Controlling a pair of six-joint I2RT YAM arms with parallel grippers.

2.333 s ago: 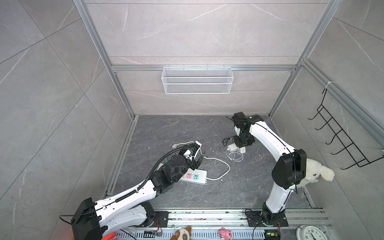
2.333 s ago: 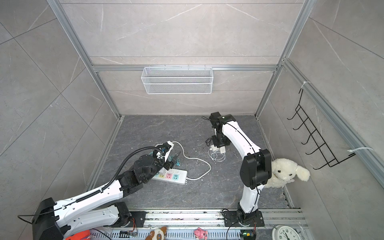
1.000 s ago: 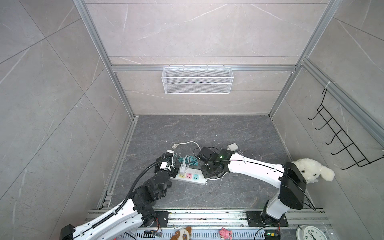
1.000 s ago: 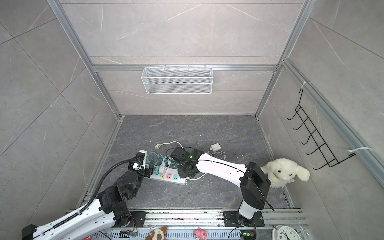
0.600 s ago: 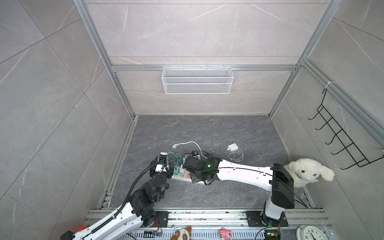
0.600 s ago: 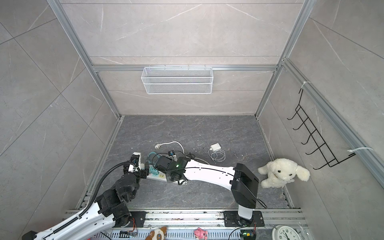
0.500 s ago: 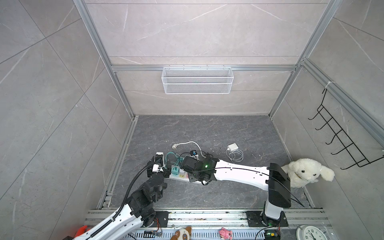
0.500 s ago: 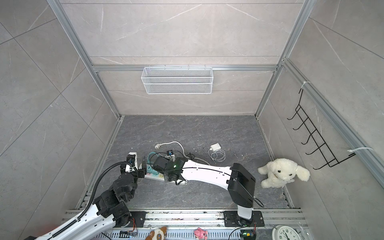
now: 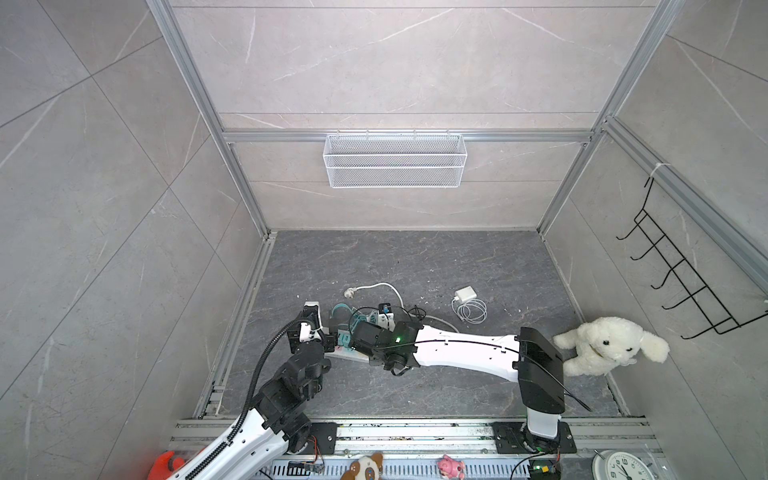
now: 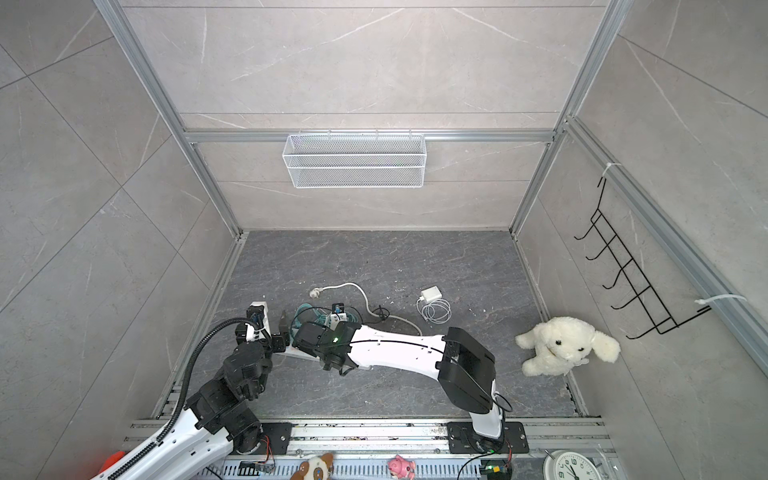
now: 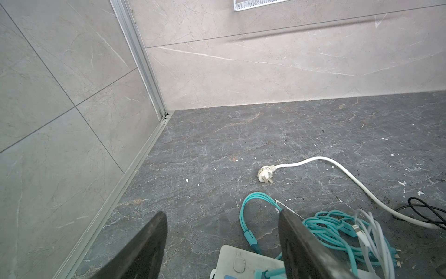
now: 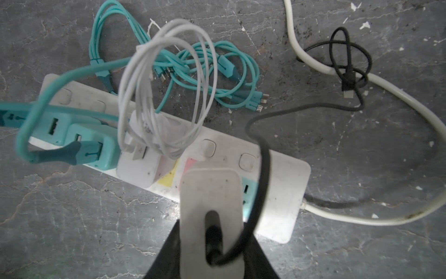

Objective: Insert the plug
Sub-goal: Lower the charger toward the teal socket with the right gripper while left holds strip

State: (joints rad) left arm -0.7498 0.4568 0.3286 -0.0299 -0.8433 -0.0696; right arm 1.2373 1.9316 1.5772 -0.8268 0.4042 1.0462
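Plug (image 12: 209, 190) in right hand (image 12: 212, 224) above power strip (image 12: 281, 186)

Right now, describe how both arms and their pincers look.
Left arm and right arm: white links, black joints. Black ribbed hose on the left; thin black cable, green light on the right. Left pincer, right pincer: dark flat fingers.

Both top views: high, looking down, far. Wrist views: close, both sharing power strip (image 12: 282, 193).
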